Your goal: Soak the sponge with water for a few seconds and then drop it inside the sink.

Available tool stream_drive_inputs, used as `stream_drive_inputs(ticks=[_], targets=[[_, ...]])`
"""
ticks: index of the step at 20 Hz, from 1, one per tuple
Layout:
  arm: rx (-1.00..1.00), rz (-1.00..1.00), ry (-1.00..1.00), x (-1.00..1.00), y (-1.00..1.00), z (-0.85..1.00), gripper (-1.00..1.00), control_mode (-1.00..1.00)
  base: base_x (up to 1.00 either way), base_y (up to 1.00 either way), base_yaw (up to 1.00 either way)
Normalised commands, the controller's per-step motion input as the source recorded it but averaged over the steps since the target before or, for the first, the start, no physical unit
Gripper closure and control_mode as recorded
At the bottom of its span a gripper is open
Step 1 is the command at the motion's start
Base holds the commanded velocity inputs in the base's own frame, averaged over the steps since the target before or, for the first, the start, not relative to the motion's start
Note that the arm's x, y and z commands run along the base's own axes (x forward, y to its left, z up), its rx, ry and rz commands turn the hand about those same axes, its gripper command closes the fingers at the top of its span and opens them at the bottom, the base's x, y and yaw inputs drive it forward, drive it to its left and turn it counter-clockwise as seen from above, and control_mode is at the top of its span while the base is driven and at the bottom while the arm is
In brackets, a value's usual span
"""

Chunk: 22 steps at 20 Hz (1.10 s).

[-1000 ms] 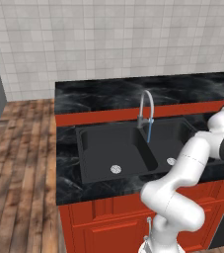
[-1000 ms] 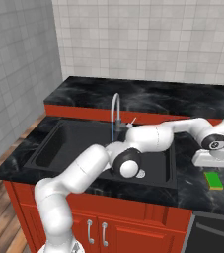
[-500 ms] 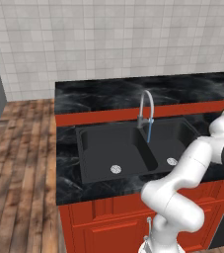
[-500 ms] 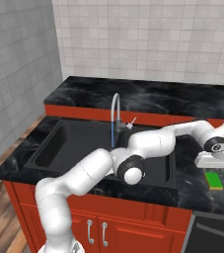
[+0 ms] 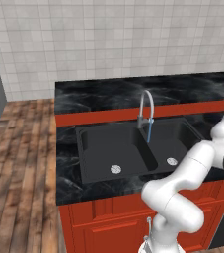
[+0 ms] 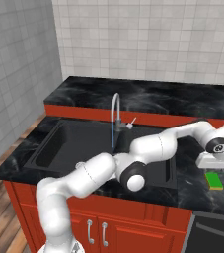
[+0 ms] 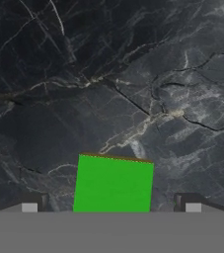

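The sponge (image 6: 213,180) lies flat on the black marbled countertop right of the sink (image 6: 59,148), green side up. My gripper (image 6: 216,167) hangs just above it, open. In the hand view the sponge (image 7: 113,184) sits between the two spread fingertips (image 7: 29,206), and nothing is held. A thin light-blue streak of water (image 6: 112,139) falls from the curved faucet (image 6: 115,106) into the sink. From the left base camera the water (image 5: 149,131) runs down near the divider between the two basins of the sink (image 5: 96,163).
The countertop (image 6: 133,94) runs behind and beside the sink, with a tiled wall at the back. Red cabinet fronts (image 6: 103,222) stand below. My own arm arches across the right basin (image 6: 153,148). The counter's front edge lies close to the sponge.
The hand has shifted slightly right and come down closer over the sponge. The sponge has not moved and the jaws have stayed wide.
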Motion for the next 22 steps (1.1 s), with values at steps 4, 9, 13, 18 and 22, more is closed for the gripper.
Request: stream_drive_inputs(ticks=[4, 9, 13, 18, 22], targets=[[0.01, 0.00, 0.05, -0.03, 0.00, -0.07, -1.00, -1.00, 0.00, 0.00, 0.00], [0.03, 0.00, 0.04, -0.05, 0.00, -0.14, -1.00, -1.00, 0.00, 0.00, 0.00], [0.03, 0.00, 0.02, -0.01, 0.00, -0.19, -1.00, -1.00, 0.00, 0.00, 0.00], [0.02, 0.00, 0.00, 0.00, 0.00, -0.19, -1.00, -1.00, 0.00, 0.00, 0.00], [0.01, 0.00, 0.00, 0.00, 0.00, -0.27, -1.00, -1.00, 0.00, 0.00, 0.00]])
